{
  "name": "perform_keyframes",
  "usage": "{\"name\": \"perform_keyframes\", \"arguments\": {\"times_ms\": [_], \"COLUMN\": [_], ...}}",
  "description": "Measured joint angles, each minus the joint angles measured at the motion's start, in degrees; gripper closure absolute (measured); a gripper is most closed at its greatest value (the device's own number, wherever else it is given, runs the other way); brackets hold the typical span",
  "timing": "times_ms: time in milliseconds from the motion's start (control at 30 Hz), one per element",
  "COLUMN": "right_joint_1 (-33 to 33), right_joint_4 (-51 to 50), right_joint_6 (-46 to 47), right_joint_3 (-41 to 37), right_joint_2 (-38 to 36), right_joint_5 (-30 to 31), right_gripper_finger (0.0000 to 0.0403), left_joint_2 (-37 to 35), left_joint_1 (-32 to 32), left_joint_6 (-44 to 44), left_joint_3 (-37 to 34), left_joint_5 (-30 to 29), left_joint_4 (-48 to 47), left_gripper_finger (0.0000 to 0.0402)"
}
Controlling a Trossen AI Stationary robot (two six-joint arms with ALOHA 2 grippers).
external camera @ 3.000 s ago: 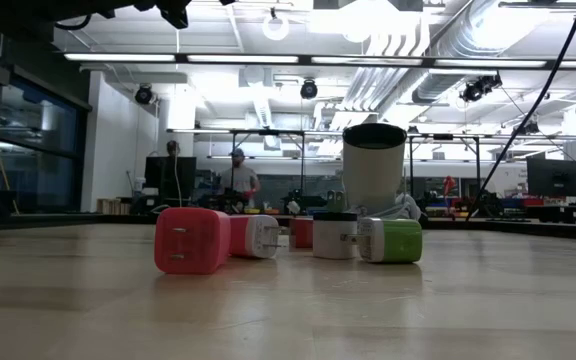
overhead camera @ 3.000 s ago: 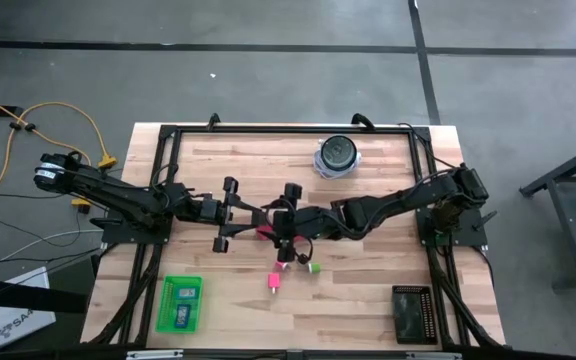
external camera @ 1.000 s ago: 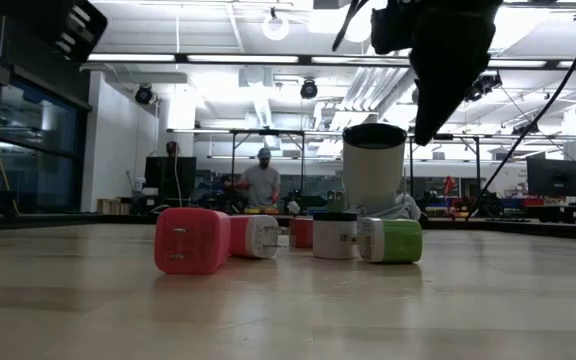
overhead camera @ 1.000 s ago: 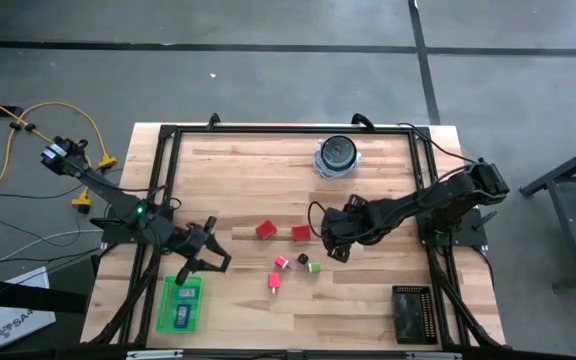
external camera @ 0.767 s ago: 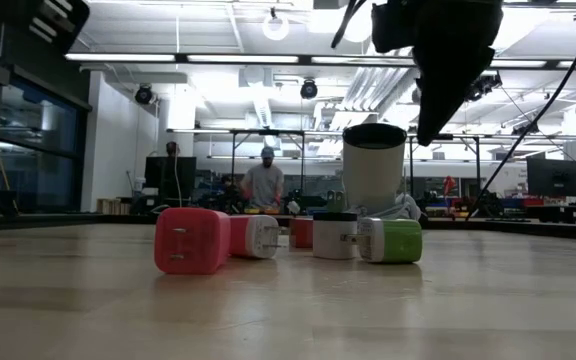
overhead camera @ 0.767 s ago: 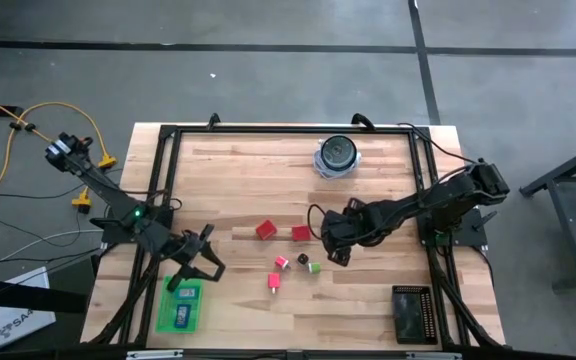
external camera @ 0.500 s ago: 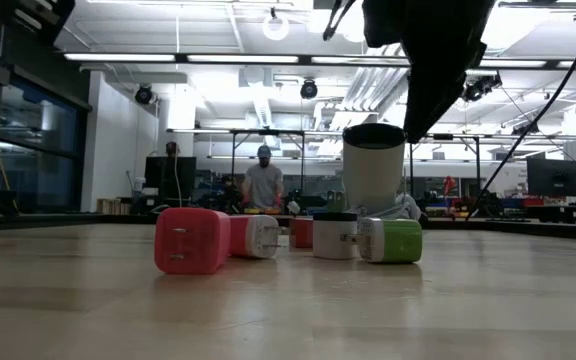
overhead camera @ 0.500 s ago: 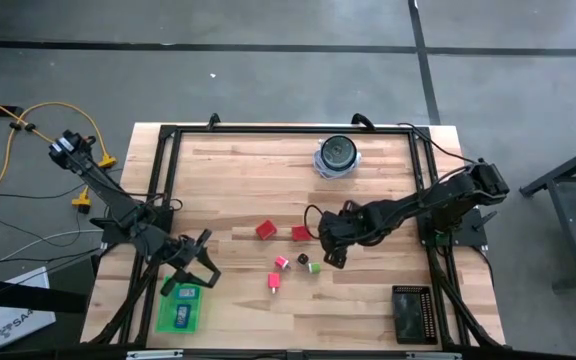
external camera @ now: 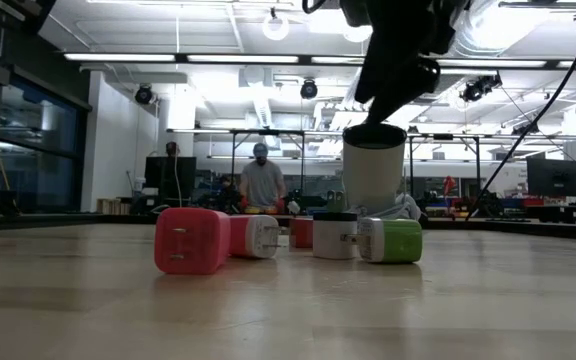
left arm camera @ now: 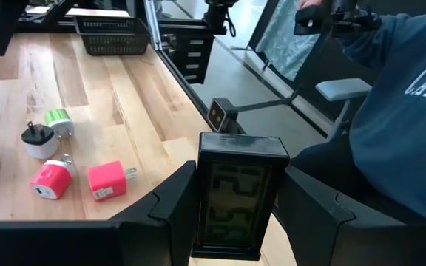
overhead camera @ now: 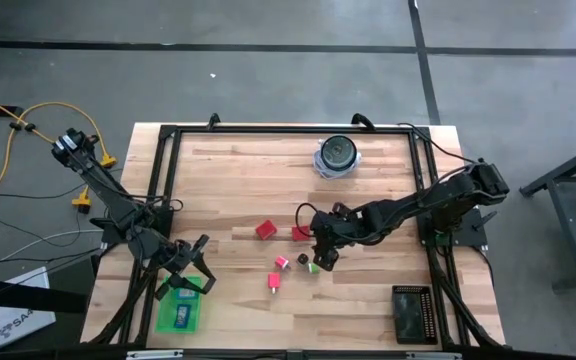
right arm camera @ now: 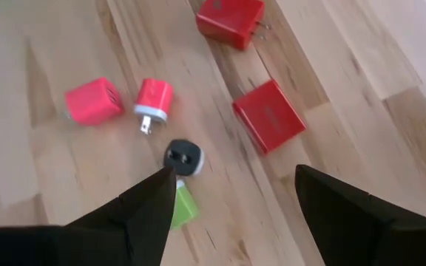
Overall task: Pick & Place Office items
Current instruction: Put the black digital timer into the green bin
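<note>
While the small black rectangular device (left arm camera: 239,196) is pinched upright between the left gripper (overhead camera: 183,280) fingers, it hangs above the green tray (overhead camera: 180,310) at the surface's (overhead camera: 238,190) front left corner. Two red blocks (overhead camera: 265,230), a pink plug (overhead camera: 273,282), a pink-white plug (overhead camera: 281,263), a dark plug (right arm camera: 183,157) and a green plug (overhead camera: 314,267) lie mid-surface. The right gripper (overhead camera: 318,257), fingers spread, hovers over the dark and green plugs.
</note>
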Motion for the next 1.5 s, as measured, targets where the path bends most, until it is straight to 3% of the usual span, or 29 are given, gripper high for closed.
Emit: {"name": "perform_keyframes", "arguments": {"times_ms": [433, 633, 1033, 1500], "right_joint_1": [0.0, 0.0, 0.0, 0.0], "right_joint_4": [3.7, 5.1, 5.3, 5.3], "right_joint_6": [0.0, 0.0, 0.0, 0.0], "right_joint_3": [0.0, 0.0, 0.0, 0.0], "right_joint_2": [0.0, 0.0, 0.0, 0.0], "right_joint_5": [0.0, 0.0, 0.0, 0.0], "right_gripper_finger": [0.0139, 0.0139, 0.0139, 0.0139], "left_joint_2": [0.0, 0.0, 0.0, 0.0], "left_joint_1": [-3.0, -3.9, -4.1, -7.6], "left_joint_6": [-0.6, -0.6, -0.7, -13.0], "left_joint_3": [0.0, 0.0, 0.0, 0.0], "left_joint_5": [0.9, 1.1, 10.0, 10.3], "left_joint_4": [-1.4, -6.5, -19.5, -27.8], "left_gripper_finger": [0.0247, 0.0247, 0.0247, 0.0247]}}
